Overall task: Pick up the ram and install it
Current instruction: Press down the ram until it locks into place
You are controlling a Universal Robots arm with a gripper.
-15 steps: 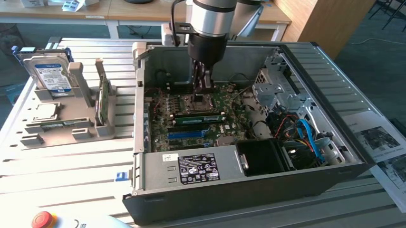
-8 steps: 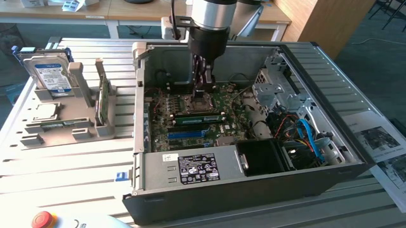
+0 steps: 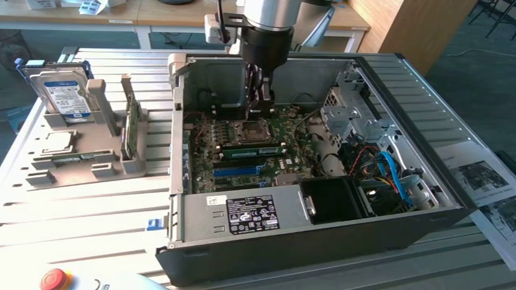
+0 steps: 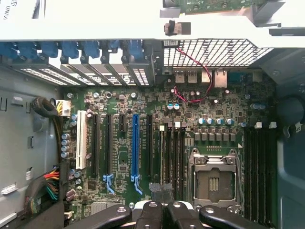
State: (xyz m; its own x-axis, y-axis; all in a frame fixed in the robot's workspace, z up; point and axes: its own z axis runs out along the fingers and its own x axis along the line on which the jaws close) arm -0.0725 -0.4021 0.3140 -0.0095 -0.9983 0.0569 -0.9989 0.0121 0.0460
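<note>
Over at the exterior view's left, the silver hard drive with its blue-white label stands upright in the grey plastic holder rack on the slatted metal bench. Just right of it, in the same rack, the thin green expansion card stands on edge in its slot, well apart from the arm. A red round button sits at the bench's near corner.

Moving right, the open black computer case lies on its side, and the large green motherboard shows inside. The silver-and-black robot arm reaches down into the case, and its black fingers hang just above the board near the metal processor socket, pressed together with nothing between them.

From the wrist view, the fingers sit shut above the motherboard, between the blue expansion slot and the processor socket. Dark memory slots run beyond the socket.

At the exterior view's far right, printed paper sheets lie on the bench.
</note>
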